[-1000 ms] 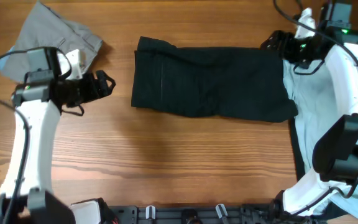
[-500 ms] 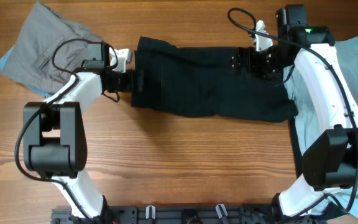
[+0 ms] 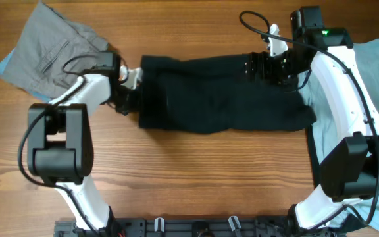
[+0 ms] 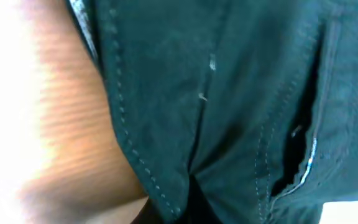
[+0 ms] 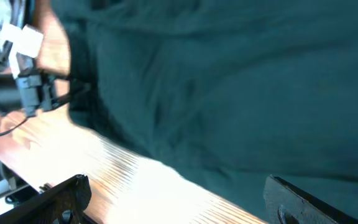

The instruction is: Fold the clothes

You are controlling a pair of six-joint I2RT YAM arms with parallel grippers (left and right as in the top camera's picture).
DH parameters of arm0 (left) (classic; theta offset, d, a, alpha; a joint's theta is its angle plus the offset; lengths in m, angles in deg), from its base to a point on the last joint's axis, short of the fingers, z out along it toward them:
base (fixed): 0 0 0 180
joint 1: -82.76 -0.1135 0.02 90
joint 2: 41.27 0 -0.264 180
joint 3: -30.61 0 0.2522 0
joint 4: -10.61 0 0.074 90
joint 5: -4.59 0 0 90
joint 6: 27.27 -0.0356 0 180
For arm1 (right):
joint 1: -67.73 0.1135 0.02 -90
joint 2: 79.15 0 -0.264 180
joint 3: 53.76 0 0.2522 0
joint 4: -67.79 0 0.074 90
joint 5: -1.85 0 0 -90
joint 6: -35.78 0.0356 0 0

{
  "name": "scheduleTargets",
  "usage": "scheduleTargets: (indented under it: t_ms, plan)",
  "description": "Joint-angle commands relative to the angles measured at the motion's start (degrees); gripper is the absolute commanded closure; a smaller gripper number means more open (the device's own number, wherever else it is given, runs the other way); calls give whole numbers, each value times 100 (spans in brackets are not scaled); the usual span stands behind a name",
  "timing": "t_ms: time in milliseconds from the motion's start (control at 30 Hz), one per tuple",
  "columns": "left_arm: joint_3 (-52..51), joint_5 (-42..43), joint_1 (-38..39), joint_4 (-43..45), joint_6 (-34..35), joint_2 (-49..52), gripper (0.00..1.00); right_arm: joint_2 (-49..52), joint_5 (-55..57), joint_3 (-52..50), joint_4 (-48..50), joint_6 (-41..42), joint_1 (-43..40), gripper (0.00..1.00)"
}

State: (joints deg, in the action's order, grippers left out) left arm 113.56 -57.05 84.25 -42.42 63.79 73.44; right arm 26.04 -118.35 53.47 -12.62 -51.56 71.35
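A dark, near-black garment [image 3: 222,99] lies flat across the middle of the wooden table [image 3: 176,171]. My left gripper [image 3: 131,97] is at its left edge, shut on the hem. In the left wrist view the stitched fabric [image 4: 229,93] fills the middle and right and bunches into the pinch of the left gripper [image 4: 188,205] at the bottom. My right gripper [image 3: 258,68] hovers over the garment's upper right part, open. Both of its fingertips [image 5: 67,199] stand wide apart above the dark cloth [image 5: 229,81], nothing between them.
A grey garment [image 3: 51,49] lies crumpled at the back left, over something light blue. A pale blue-white garment [image 3: 347,131] is spread at the right edge under the right arm. Bare wood runs along the front of the table.
My left gripper has closed on the dark garment's left hem, which now bunches slightly. The right gripper has stayed above the upper right part.
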Motion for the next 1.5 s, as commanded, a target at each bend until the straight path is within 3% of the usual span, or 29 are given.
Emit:
scheduleTargets:
  t_ms: [0, 33, 100, 167, 267, 400, 533, 667, 767, 867, 933, 1033, 1133, 1200, 1300, 1333, 1467]
  plan:
    - [-208, -754, -758, -319, 153, -179, 96, -142, 396, -103, 7, -118, 31, 14]
    - [-208, -684, -876, -326, 153, -249, 96, -136, 490, -184, 52, -105, 31, 25]
    - [-208, -682, -1025, -461, 149, -328, 96, -131, 588, -439, 192, -46, 33, 59]
    - [-210, -780, -1080, -715, 66, -343, 96, -107, 645, -780, 315, 232, 37, 74]
    - [-210, -1311, -1071, -1021, 70, -341, 96, -50, 1062, -1528, 450, 848, 46, 79]
    - [-210, -1322, -1071, -1034, 114, -341, 96, 42, 1453, -2601, 879, 1344, 39, 82]
    - [-210, -1375, -1095, -1080, 114, -341, 96, 101, 2861, -3252, 1143, 2479, -52, 91]
    - [-210, -1386, -1202, -1119, 114, -442, 96, 103, 2887, -3530, 1458, 2592, -247, 91]
    - [-210, -1318, -1228, -1071, 109, -507, 47, 101, 2892, -3532, 1458, 2581, -308, 90]
    - [-258, -1080, -1200, -752, 107, -492, 16, 101, 2889, -3532, 1458, 2492, -317, 90]
    - [-356, -780, -1145, -415, 76, -487, 9, 101, 2874, -3532, 1456, 2428, -315, 90]
    - [-568, -632, -979, 118, 61, -431, 7, 101, 2874, -3532, 1456, 2422, -315, 90]
    - [-750, -629, -772, 485, 63, -271, 12, 101, 2872, -3532, 1456, 2428, -315, 90]
    - [-831, -627, -616, 623, 63, -122, 32, 101, 2872, -3532, 1458, 2426, -315, 90]
    - [-850, -638, -409, 538, 61, 4, 87, 101, 2872, -3532, 1453, 2409, -317, 90]
    - [-848, -662, -380, 476, 61, 2, 96, 101, 2872, -3532, 1451, 2402, -315, 90]
    - [-645, -1119, -450, -249, 70, -208, 96, 101, 2675, -3532, 1403, 2188, -317, 96]
